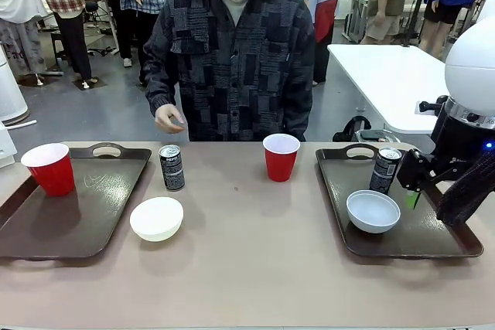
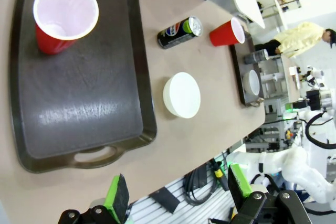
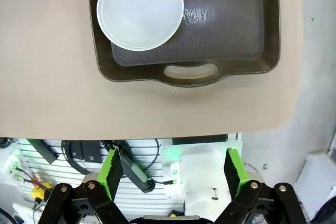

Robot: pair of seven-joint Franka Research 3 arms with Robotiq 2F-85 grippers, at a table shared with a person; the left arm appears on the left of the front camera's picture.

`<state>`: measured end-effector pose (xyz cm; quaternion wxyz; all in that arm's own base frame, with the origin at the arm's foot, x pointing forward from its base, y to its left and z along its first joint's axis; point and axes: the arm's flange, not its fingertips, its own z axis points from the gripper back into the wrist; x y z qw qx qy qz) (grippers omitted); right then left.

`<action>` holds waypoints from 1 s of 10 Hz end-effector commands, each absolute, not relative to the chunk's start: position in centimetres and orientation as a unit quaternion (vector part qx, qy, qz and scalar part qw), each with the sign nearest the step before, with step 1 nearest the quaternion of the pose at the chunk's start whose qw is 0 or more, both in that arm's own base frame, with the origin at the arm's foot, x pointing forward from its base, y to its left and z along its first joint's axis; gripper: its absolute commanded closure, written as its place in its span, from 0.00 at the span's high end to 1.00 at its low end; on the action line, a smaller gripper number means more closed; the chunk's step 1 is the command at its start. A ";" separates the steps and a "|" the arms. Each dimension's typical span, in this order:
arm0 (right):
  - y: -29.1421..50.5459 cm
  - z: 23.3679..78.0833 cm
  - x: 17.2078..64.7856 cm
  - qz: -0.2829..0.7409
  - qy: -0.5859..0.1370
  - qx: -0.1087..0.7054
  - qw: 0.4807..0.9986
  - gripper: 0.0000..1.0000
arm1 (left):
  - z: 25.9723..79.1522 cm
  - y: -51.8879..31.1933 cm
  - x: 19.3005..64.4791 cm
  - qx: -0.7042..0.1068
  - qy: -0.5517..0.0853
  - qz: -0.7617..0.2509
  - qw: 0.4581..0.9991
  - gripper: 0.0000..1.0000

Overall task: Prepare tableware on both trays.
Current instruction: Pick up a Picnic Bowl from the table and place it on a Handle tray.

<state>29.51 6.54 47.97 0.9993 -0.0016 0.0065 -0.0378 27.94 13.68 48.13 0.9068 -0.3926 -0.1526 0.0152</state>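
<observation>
On the left tray (image 1: 85,222) stands one red cup (image 1: 50,168). A dark can (image 1: 172,168), a white bowl (image 1: 157,218) and a second red cup (image 1: 281,156) rest on the tabletop between the trays. The right tray (image 1: 421,241) carries a white bowl (image 1: 373,211) and a can (image 1: 384,170). My right gripper (image 1: 413,199) hovers open over that tray, beside the can. In the right wrist view, open fingers (image 3: 176,174) hang above the table's near edge, with the bowl (image 3: 140,10) and tray (image 3: 231,30) beyond. My left gripper (image 2: 178,198) is open and empty, past the left tray's (image 2: 79,103) near handle.
A person stands at the far side, one hand (image 1: 169,118) held above the table near the can. A white table (image 1: 394,75) stands behind on the right. Bare tabletop lies along the near edge.
</observation>
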 end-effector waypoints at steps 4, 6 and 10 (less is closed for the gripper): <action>-2.2 48.1 25.8 -0.064 -0.023 0.226 0.972 1.00 | 56.7 5.8 32.1 -0.219 -0.126 -0.002 0.968 1.00; -6.4 47.4 23.4 -0.076 -0.032 0.317 0.945 1.00 | 58.7 1.2 34.2 -0.143 -0.094 -0.032 0.985 1.00; -11.7 43.8 21.5 -0.037 -0.025 0.485 0.874 1.00 | 56.3 -5.4 37.8 -0.020 -0.024 -0.047 0.998 1.00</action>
